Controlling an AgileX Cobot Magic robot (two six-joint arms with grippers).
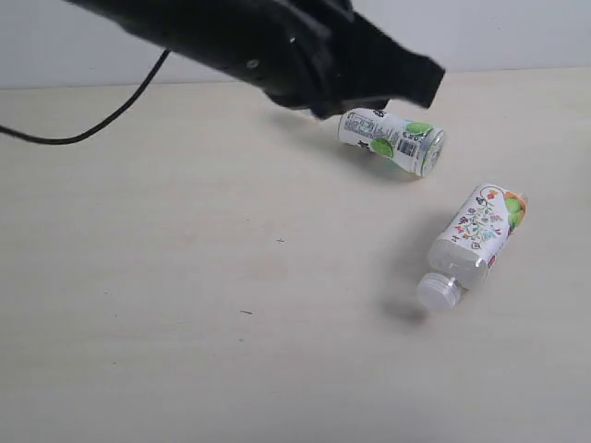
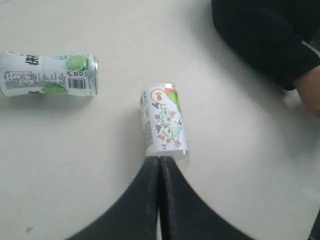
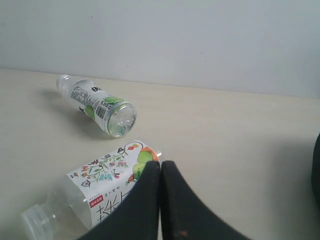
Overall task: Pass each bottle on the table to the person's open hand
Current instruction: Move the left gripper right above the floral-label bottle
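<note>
Bottles lie on their sides on the pale table (image 1: 185, 277), two of them, well apart. In the exterior view the green-accented bottle (image 1: 392, 140) sits at about 1 o'clock from the table's middle, its clear base turned toward 4 o'clock and its neck hidden under the black left arm (image 1: 277, 46) that reaches in from 11 o'clock. The floral bottle (image 1: 473, 242) rests at 4 o'clock from the first one, its white cap (image 1: 437, 292) pointing toward 7 o'clock. The left gripper (image 2: 159, 159) has its fingers pressed flat together with nothing between them; its tips appear just at the end of the floral bottle, though hovering well above it, not touching. The right gripper (image 3: 160, 164) is likewise pressed together and empty, with the floral bottle lying well below and ahead of it. A dark sleeve (image 2: 260, 40) with a patch of bare skin (image 2: 312, 92) shows in the left wrist view.
</note>
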